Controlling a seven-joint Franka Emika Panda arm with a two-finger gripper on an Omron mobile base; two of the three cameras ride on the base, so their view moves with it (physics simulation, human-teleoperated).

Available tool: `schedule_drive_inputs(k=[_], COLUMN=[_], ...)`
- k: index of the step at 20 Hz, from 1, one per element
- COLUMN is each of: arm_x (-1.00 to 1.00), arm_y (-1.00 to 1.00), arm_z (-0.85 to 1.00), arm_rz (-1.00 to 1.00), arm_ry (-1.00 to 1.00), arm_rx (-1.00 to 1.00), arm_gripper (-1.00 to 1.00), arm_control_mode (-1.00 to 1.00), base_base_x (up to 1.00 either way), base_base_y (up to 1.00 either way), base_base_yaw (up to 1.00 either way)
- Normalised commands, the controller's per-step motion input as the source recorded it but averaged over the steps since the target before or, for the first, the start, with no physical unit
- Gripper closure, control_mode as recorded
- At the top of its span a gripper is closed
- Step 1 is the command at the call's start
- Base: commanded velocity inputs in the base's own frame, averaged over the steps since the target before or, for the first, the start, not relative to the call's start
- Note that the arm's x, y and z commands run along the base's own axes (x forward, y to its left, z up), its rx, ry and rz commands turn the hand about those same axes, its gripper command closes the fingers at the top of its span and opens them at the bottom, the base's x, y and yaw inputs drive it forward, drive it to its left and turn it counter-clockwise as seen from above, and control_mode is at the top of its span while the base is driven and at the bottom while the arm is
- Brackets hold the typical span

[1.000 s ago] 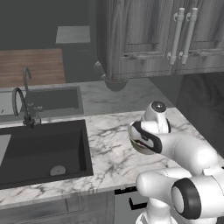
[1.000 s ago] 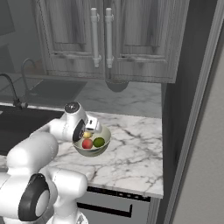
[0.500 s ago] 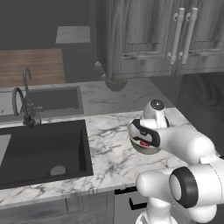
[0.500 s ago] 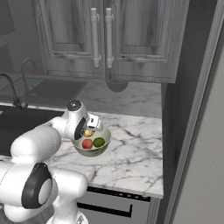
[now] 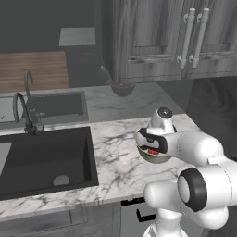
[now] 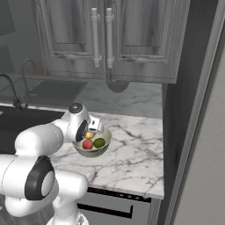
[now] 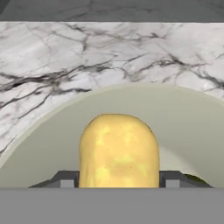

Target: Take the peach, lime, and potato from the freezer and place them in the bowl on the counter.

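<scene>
The pale cream bowl (image 6: 107, 141) stands on the white marble counter (image 6: 132, 149), about midway between its front and back edges. A reddish peach (image 6: 87, 144) and a green lime (image 6: 99, 142) lie inside it. My gripper (image 7: 118, 181) hangs just above the bowl (image 7: 183, 127), shut on the yellow potato (image 7: 118, 148), with a dark fingertip (image 7: 65, 179) on either side. In the right base view the potato (image 6: 89, 135) sits over the bowl's left half. From the left base view my hand covers most of the bowl (image 5: 155, 159). The grey freezer (image 6: 204, 132) rises right of the counter.
A black sink (image 5: 41, 159) with a curved faucet (image 5: 21, 109) takes up the counter's left part. Wood-grain upper cabinets (image 6: 101, 39) with long handles hang above. The bowl's reflection shows in the shiny back wall under them. Bare marble lies right of the bowl.
My hand has stayed over the bowl with the potato held. The arm's elbow has swung slightly. Peach and lime have not moved.
</scene>
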Motion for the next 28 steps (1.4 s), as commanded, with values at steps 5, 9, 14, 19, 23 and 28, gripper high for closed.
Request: schedule_drive_inputs(k=[5, 9, 14, 19, 23, 28], arm_x=[0.06, 0.09, 0.0, 0.0, 0.0, -0.03], arm_y=[0.0, 0.0, 0.0, 0.0, 0.0, 0.0], arm_z=[-0.14, -0.05, 0.0, 0.0, 0.0, 0.08], arm_rz=[0.0, 0.0, 0.0, 0.0, 0.0, 0.0], arm_ry=[0.0, 0.0, 0.0, 0.0, 0.0, 0.0], arm_rx=[0.0, 0.0, 0.0, 0.0, 0.0, 0.0], arm_gripper=[1.0, 1.0, -1.0, -1.0, -1.0, -1.0], arm_control_mode=[-1.0, -1.0, -1.0, -1.0, -1.0, -1.0], base_base_x=[0.0, 0.0, 0.0, 0.0, 0.0, 0.0], base_base_y=[0.0, 0.0, 0.0, 0.0, 0.0, 0.0], base_base_yaw=[0.0, 0.0, 0.0, 0.0, 0.0, 0.0])
